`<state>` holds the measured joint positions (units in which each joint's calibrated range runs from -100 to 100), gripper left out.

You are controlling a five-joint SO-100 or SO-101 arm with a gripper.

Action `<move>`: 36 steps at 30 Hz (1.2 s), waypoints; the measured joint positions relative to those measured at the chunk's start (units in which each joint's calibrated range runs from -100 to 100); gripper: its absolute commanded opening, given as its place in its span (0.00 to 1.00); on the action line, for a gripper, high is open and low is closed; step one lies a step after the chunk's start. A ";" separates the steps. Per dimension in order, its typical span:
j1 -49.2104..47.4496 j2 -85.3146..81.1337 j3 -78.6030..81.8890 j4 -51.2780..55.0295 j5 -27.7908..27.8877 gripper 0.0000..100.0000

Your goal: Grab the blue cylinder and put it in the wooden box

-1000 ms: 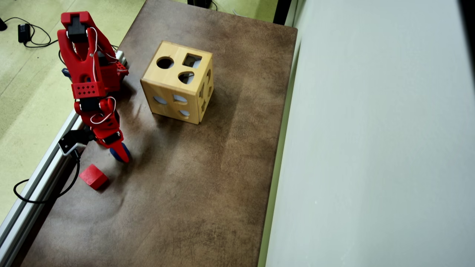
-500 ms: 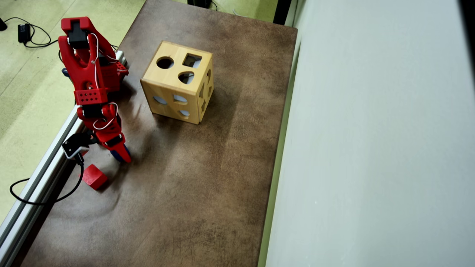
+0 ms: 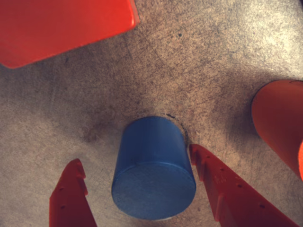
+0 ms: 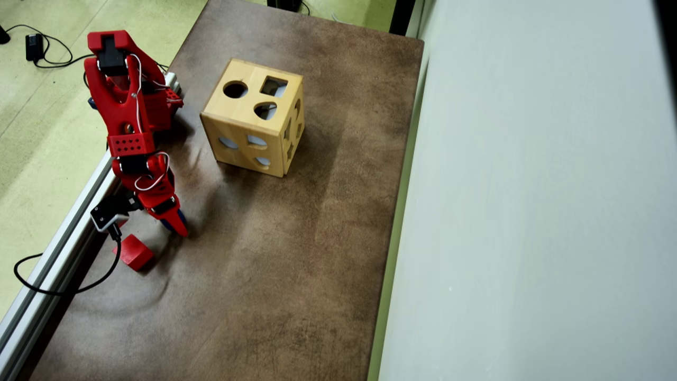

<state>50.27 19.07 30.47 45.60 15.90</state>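
Note:
The blue cylinder (image 3: 152, 170) stands upright on the brown table, flat end facing the wrist camera. My red gripper (image 3: 135, 156) is open around it, with one finger on each side. The right finger (image 3: 222, 187) is close against its side and the left finger (image 3: 71, 194) stands a clear gap away. In the overhead view the gripper (image 4: 177, 227) points down near the table's left edge, and only a sliver of the blue cylinder (image 4: 181, 215) shows beside it. The wooden box (image 4: 254, 124) sits further up the table to the right, its cut-outs facing up.
A red cube (image 3: 61, 23) lies just beyond the cylinder in the wrist view, and the red cube (image 4: 135, 252) sits below-left of the gripper in the overhead view. A red rounded block (image 3: 279, 125) lies at the right. A metal rail (image 4: 58, 248) and a cable run along the table's left edge.
The arm has shifted slightly down and right in the overhead view, sinking over the blue cylinder. Less of the blue shows now. The box and the red cube have not moved.

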 measured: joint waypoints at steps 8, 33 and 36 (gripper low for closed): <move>0.00 0.00 0.00 0.00 0.00 0.35; 0.00 0.00 0.00 0.00 0.00 0.15; 0.00 0.00 0.00 0.00 0.00 0.14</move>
<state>50.27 19.07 30.47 45.60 15.90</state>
